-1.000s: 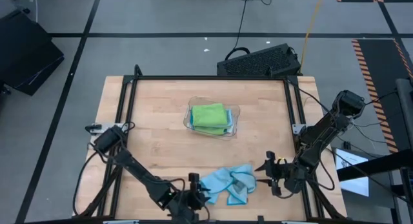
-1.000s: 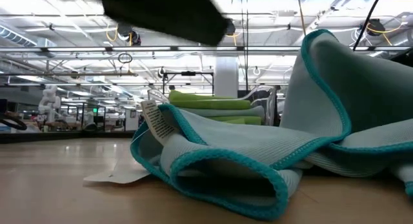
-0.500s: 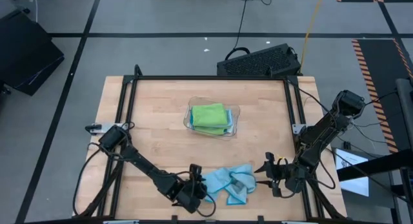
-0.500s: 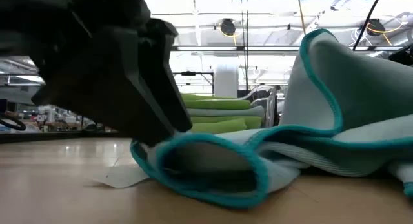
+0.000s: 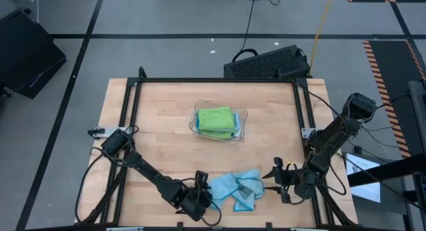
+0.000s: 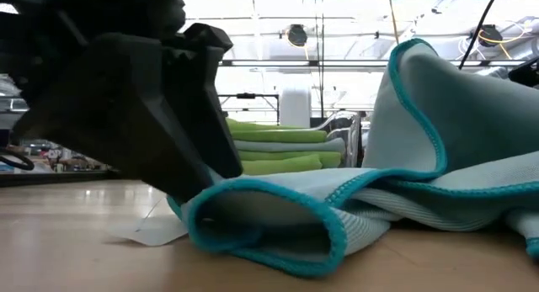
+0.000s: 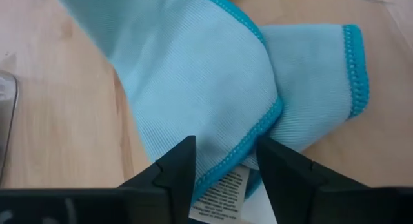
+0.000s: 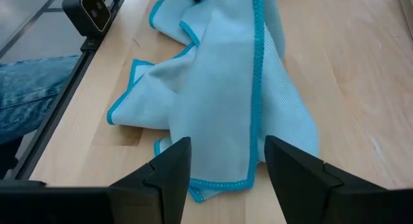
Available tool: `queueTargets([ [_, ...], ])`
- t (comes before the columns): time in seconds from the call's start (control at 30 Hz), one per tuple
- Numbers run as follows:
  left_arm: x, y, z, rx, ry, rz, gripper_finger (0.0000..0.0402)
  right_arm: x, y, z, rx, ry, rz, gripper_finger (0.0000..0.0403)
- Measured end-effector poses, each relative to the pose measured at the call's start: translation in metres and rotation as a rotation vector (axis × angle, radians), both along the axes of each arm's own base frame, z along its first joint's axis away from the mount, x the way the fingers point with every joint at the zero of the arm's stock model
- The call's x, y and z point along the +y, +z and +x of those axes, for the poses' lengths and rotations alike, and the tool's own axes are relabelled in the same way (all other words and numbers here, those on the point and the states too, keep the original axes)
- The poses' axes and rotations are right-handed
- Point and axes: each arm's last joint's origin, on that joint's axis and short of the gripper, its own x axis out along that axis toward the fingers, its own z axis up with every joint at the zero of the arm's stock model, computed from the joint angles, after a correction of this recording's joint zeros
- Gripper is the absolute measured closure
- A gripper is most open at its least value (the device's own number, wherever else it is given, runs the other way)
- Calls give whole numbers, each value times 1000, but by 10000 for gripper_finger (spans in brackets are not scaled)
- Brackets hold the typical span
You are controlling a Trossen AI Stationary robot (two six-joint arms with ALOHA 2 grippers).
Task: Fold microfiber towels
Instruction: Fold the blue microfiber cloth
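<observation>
A light blue microfiber towel (image 5: 234, 188) lies crumpled on the table near its front edge, with folds and turquoise hems (image 6: 337, 199). My left gripper (image 7: 226, 146) is open at the towel's left end, pointing steeply down. The hem and white tag (image 7: 222, 195) show between its fingers. My right gripper (image 8: 227, 143) is open just right of the towel (image 8: 219, 88) and touches nothing. Folded lime green and light blue towels (image 5: 216, 119) lie stacked in a clear tray (image 5: 243, 114). My left gripper comes slanting down from the table's left onto the towel's left corner (image 7: 251, 137), one finger (image 7: 177, 169) on each side of the hem. In the low view a finger (image 6: 181, 136) meets the rolled fold (image 6: 253, 191). The towel lies on the table; the fingertips themselves are hidden.
The tray stands mid-table, well behind the blue towel. A black metal frame (image 5: 130, 104) runs round the tabletop. Bare wood (image 5: 160, 144) lies left of the tray. A camera block (image 8: 97, 11) sits at the table edge, with blue cloth (image 8: 26, 101) beyond it.
My left gripper has come down and tipped steeper onto the towel's left end, rolling a little. The upright tag there is now hidden behind it. The left fold has been pressed lower and rounder; the rest of the towel has stayed put.
</observation>
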Motion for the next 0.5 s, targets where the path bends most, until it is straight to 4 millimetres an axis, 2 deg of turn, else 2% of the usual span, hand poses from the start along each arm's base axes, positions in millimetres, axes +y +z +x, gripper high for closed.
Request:
queueTargets([
  [0.23, 6, -3, -3, 49, 12, 46, 276, 0, 0, 0, 0, 0, 0, 213],
  [0.33, 7, -2, -2, 36, 19, 63, 316, 0, 0, 0, 0, 0, 0, 213],
  [0.43, 6, -2, -1, 26, 15, 58, 373, 0, 0, 0, 0, 0, 0, 213],
  [0.5, 6, 0, -1, 15, 24, 45, 391, 0, 0, 0, -1, -1, 0, 213],
])
